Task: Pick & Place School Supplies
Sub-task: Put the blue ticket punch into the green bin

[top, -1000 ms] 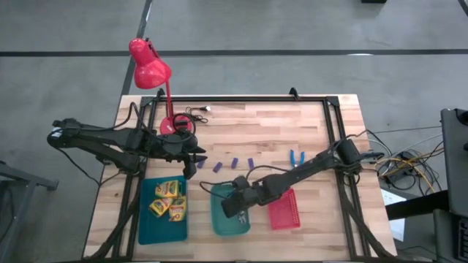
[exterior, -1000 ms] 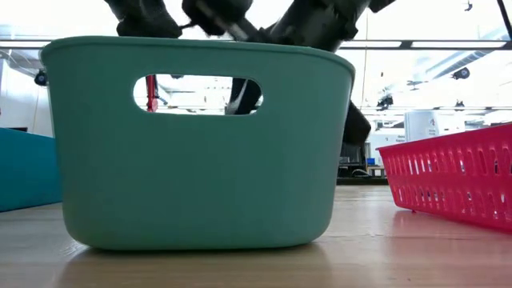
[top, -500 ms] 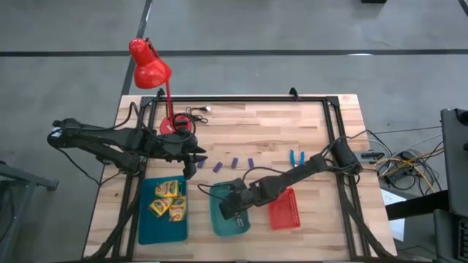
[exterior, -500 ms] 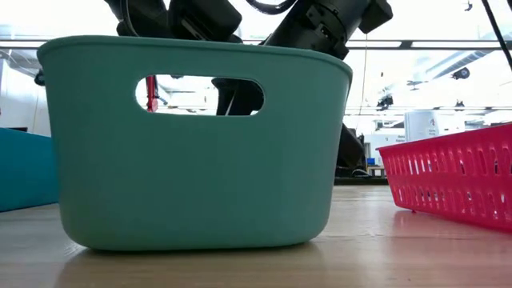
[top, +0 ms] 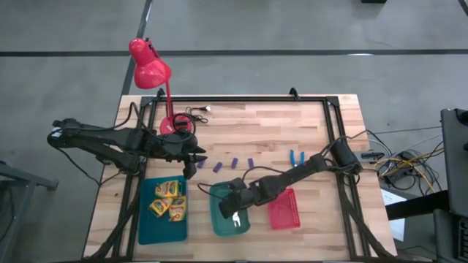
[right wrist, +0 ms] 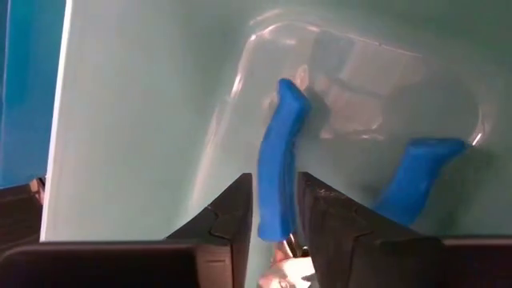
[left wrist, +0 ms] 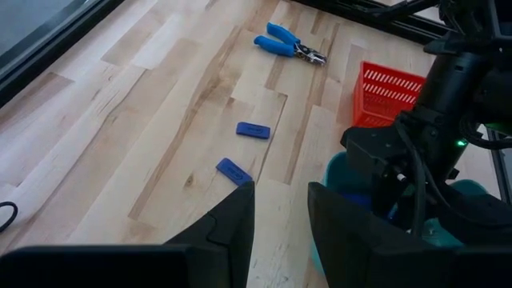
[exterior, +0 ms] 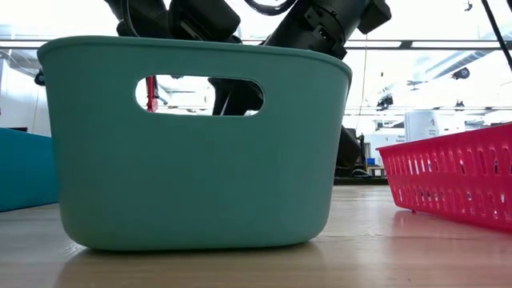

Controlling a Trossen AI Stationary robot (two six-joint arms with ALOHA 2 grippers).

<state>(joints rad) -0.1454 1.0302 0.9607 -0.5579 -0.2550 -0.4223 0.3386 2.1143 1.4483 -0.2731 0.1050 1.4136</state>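
My right gripper (top: 234, 212) reaches down into the green tray (top: 216, 212), part open around a blue-handled tool (right wrist: 280, 152). The tool's second handle (right wrist: 416, 172) splays out over the tray floor. My left gripper (top: 191, 164) hovers open over the table beside the leftmost of several purple blocks (top: 218, 166), touching nothing; two blocks (left wrist: 253, 130) lie ahead of its fingers. The other blue-handled tool (top: 296, 157) lies flat on the wood. Three yellow-green crayon boxes (top: 168, 199) lie in the teal tray (top: 145, 223). My right gripper has one handle of the blue tool (right wrist: 274, 224) loose between its two fingers, close to the metal pivot (right wrist: 284, 270). The fingers slant down into the green tray and lie along the handle. Both handles point away from the gripper toward the tray floor; whether they rest on it I cannot tell.
A red mesh tray (top: 285, 208) stands right of the green tray, and the teal tray to its left. A red desk lamp (top: 150, 69) with its cable stands at the far left of the table. Black frame rails run along the table's edges. Bare wood lies between the blocks and the far rail.
My right gripper has moved down into the green tray, carrying the blue-handled tool with it, and has shifted slightly toward the near edge. My left arm has kept still.
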